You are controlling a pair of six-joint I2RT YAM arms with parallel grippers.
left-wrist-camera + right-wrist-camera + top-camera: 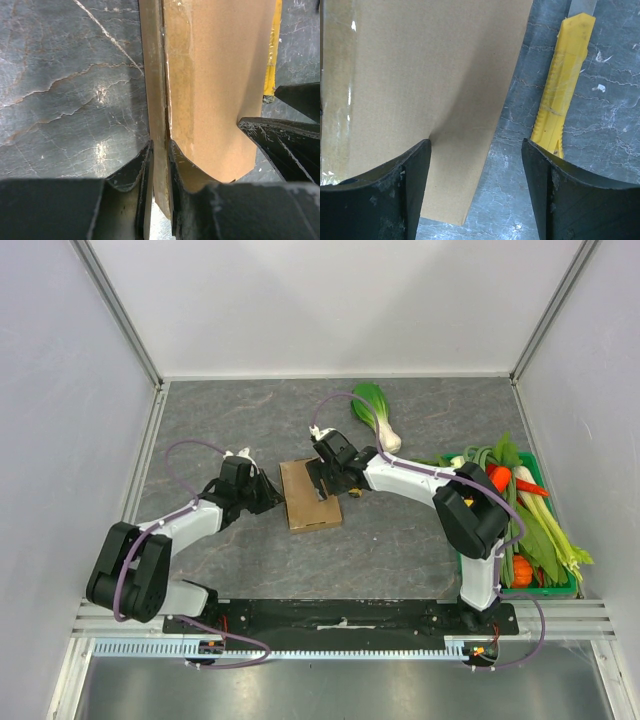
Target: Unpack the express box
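Flat brown cardboard express box on marbled grey table, long axis near-to-far, left gripper jaws narrow, pinching its left edge, right gripper jaws wide over its right edge, yellow knife beside

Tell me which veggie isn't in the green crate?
The bok choy: it lies alone on the table, while the others are piled in the crate.

Bright, even overhead light, shadows stay soft. Left wrist view shows white glare spots on the dark grey marbled tabletop, and tape on the plain brown cardboard box shines too. Up close, the black left gripper looks dark and mushy.
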